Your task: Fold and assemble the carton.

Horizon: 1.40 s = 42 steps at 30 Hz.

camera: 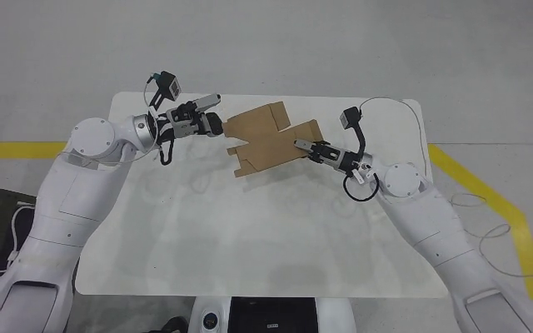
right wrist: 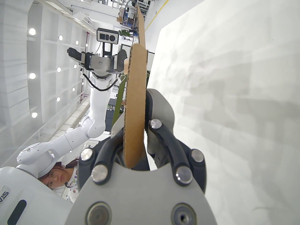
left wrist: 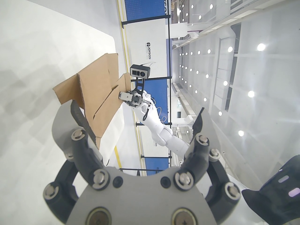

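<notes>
right gripper closest in: both fingers pinched narrow on the carton, brown corrugated board running edge-on straight out between them. from the top, the right gripper bites the carton at its right-hand flap, over the far middle of the white table.

carton: an opened blank of several panels and slotted flaps, not yet a box. in the left wrist view the carton has its panels creased at angles to each other, not lying flat. cannot tell whether its low edge touches the table.

left gripper: spread wide, holding nothing. 1 finger sits just beside the carton's near corner, the other well apart from the board. top view puts the left gripper at the carton's left edge.

in the way: the edge-on board covers part of the left gripper as seen from the right wrist. from the left wrist, the right gripper's near fingertip shows in plain view in front of the board.

around: thin white cable arching over the table's far right corner. yellow floor line beside the table on the left. blue and white framed panels beyond the table's right edge.
</notes>
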### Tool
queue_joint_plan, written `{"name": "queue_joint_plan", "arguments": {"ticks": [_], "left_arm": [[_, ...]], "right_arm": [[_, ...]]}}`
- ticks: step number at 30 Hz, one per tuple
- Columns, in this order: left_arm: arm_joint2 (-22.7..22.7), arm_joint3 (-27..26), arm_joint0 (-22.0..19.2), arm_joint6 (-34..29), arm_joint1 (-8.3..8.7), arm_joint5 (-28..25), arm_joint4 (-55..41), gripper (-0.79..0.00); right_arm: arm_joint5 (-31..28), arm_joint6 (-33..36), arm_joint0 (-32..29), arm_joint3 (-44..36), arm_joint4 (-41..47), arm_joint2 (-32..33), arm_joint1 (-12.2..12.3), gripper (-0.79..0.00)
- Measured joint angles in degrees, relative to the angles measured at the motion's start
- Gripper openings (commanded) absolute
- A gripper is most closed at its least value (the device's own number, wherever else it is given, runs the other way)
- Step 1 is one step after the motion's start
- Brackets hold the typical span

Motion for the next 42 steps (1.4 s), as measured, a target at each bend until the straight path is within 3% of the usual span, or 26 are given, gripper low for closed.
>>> {"name": "queue_joint_plan", "arguments": {"ticks": [26,33,36,38,42], "left_arm": [[0.87,1.62,-0.53,0.28,-1.71,-0.84,2.76,0.000],[0.59,1.54,-0.11,-0.01,-1.82,-0.82,4.54,-0.148],[0.46,1.75,0.18,-0.26,-1.87,-1.15,5.16,-0.326],[0.38,1.94,0.33,-0.34,-1.92,-1.17,5.40,-0.397],[0.38,2.02,0.29,-0.54,-2.03,-1.13,6.30,-0.400]], "right_arm": [[-0.65,0.92,0.61,-1.15,-0.64,0.70,-2.37,-0.785],[-0.58,1.40,0.50,-1.00,-1.35,1.36,-2.68,-0.785],[-0.46,1.98,0.70,-0.65,-1.66,1.72,-2.78,-0.785],[-0.29,2.19,0.95,-0.55,-2.00,1.97,-2.86,-0.785],[-0.13,2.51,1.00,-0.48,-2.43,2.38,-2.99,-0.785]]}}
